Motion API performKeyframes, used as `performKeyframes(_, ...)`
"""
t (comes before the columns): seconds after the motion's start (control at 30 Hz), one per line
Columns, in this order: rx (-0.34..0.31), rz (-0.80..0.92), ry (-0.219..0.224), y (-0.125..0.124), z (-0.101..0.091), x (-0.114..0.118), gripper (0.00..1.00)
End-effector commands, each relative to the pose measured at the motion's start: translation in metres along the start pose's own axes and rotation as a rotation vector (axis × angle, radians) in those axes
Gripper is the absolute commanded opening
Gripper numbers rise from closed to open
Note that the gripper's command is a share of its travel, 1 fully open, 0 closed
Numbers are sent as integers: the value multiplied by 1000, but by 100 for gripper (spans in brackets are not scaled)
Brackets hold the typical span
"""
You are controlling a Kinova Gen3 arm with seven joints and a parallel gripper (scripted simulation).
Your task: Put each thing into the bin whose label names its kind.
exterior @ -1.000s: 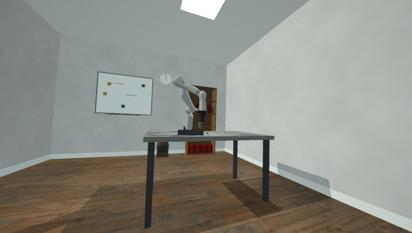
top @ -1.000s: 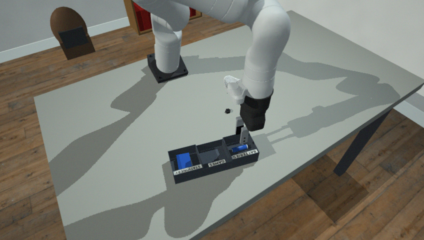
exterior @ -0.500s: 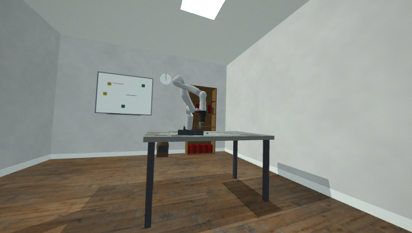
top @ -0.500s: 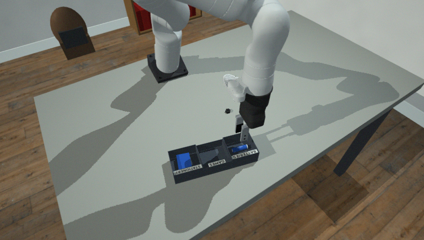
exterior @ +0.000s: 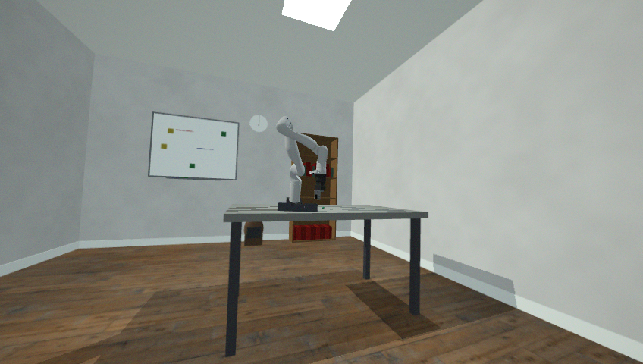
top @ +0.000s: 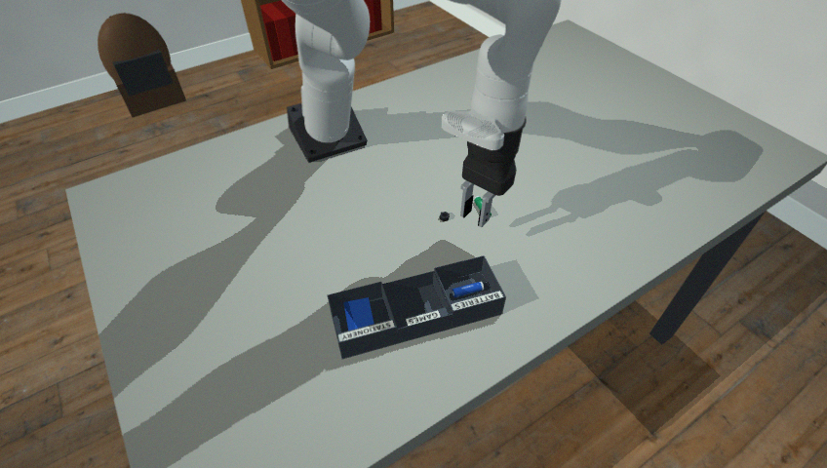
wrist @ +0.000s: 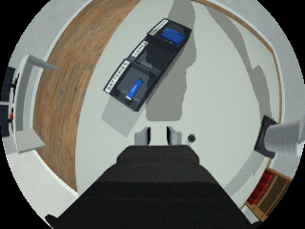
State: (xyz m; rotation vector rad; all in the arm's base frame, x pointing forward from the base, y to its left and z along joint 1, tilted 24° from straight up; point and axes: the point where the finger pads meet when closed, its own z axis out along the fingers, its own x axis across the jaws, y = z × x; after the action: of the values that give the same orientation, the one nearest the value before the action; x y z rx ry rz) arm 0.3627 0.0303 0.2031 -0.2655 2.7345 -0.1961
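Observation:
My gripper is open and empty. It hangs over the middle of the table, with a small green thing showing between its fingers in the top view; in the exterior view that thing lies on the table below the fingers. A small black thing lies on the table just to the left in the top view. Three joined black bins stand near the front edge, labelled STATIONERY, GAMES and BATTERIES. A blue battery lies in BATTERIES, and a blue block lies in STATIONERY.
The arm's black base is bolted at the back of the grey table. The table's right edge is some way from the gripper. A bookcase and a brown chair stand on the floor behind.

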Motion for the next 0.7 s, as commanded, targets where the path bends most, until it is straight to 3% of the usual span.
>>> performKeyframes(0.0,5,-157,-6,33,-3,10,60)
performKeyframes(0.2,6,-360,-5,79,-5,31,60)
performKeyframes(0.27,6,-360,-5,79,-5,31,60)
performKeyframes(0.67,3,-867,-17,89,-5,35,60)
